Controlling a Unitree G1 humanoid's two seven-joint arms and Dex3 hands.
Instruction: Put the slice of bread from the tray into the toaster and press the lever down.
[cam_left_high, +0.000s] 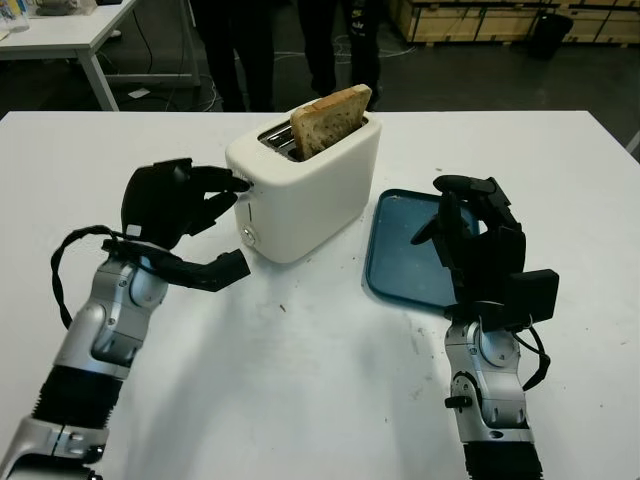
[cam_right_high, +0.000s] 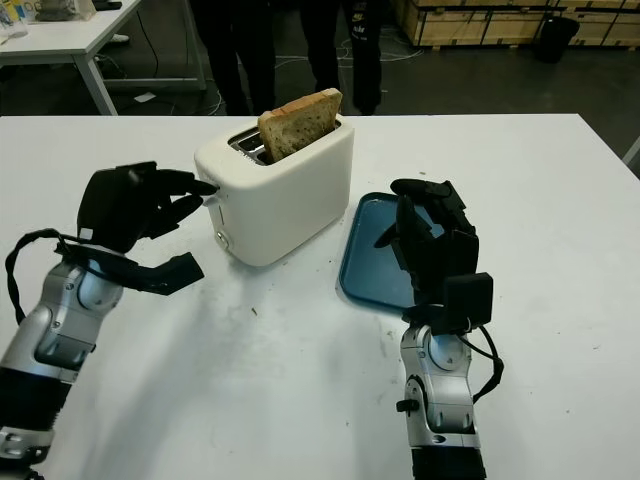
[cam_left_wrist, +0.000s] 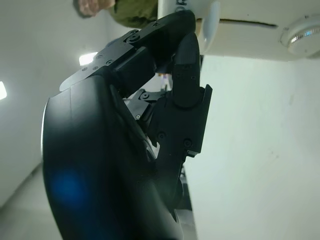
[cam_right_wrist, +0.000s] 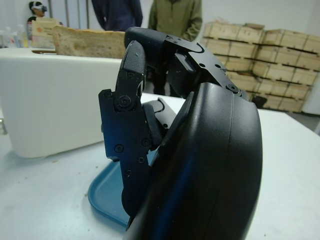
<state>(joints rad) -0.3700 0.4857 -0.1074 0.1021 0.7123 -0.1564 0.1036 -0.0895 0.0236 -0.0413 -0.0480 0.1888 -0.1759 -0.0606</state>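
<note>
**Left robot hand at toaster lever, bread standing in slot**

Slice of bread (cam_left_high: 330, 120) stands upright in the slot of the white toaster (cam_left_high: 305, 185), top half protruding. Left robot hand (cam_left_high: 185, 200) has fingers curled, holding nothing; fingertips (cam_left_high: 238, 184) touch the lever on the toaster's near end. Right robot hand (cam_left_high: 475, 235) is held upright over the right side of the blue tray (cam_left_high: 400, 255), fingers curled, grasping nothing. White tabletop (cam_left_high: 320, 380) carries everything.
</note>
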